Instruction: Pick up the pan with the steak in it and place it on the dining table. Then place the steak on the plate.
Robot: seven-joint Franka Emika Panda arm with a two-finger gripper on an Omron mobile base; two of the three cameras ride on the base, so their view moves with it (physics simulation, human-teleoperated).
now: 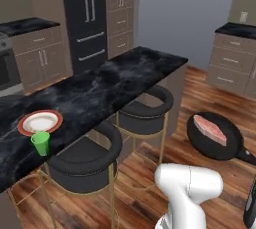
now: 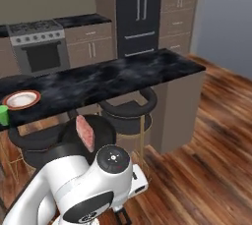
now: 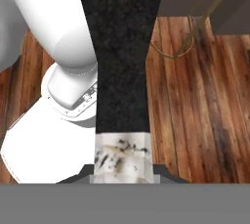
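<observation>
The black pan (image 1: 216,138) hangs in the air over the wooden floor, to the right of the bar stools and apart from the dining table (image 1: 100,88). It is tilted, and the pink steak (image 1: 210,129) lies inside it. In the right base view the pan (image 2: 93,135) and steak (image 2: 84,133) show just behind my white arm. My gripper (image 3: 122,174) is shut on the pan's long black handle (image 3: 122,52), which runs straight up the hand view. The plate (image 1: 40,122) with its orange-red rim rests at the near left end of the table, also visible as the plate (image 2: 21,99).
A green cup (image 1: 41,143) stands just in front of the plate. Two black stools (image 1: 85,163) (image 1: 145,108) with gold legs are tucked under the table's near side. Stove (image 2: 39,44), fridge (image 1: 85,18) and cabinets line the back wall.
</observation>
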